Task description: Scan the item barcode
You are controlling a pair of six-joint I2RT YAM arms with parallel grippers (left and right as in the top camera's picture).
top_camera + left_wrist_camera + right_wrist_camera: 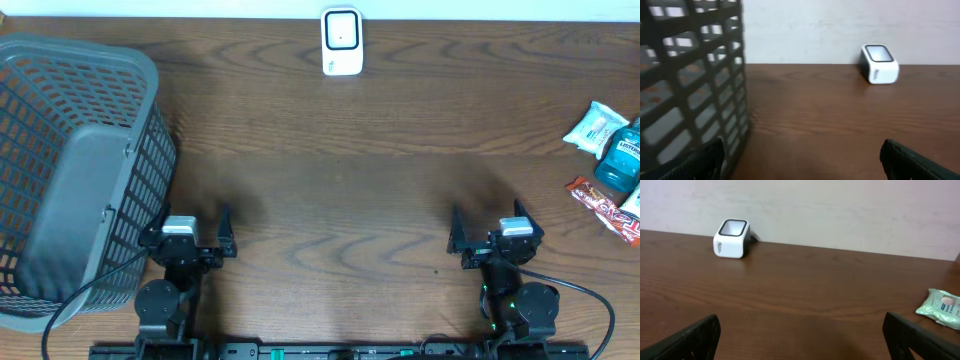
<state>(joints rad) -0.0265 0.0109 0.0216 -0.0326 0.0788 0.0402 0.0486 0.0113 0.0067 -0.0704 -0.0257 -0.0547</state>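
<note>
A white barcode scanner point(341, 41) stands at the back edge of the table, also seen in the left wrist view point(880, 63) and the right wrist view point(731, 238). The items lie at the far right: a pale green wipes pack point(597, 127) point(942, 307), a blue bottle point(621, 158) and a red snack wrapper point(603, 208). My left gripper point(188, 222) point(800, 155) hovers open near the front edge, beside the basket, with nothing between its fingers. My right gripper point(488, 218) point(801, 330) is open and empty too, well left of the items.
A large grey plastic basket point(90, 50) point(690, 75) fills the left side of the table, close against the left arm. Dark wooden tabletop point(340, 180) stretches between the arms and the scanner.
</note>
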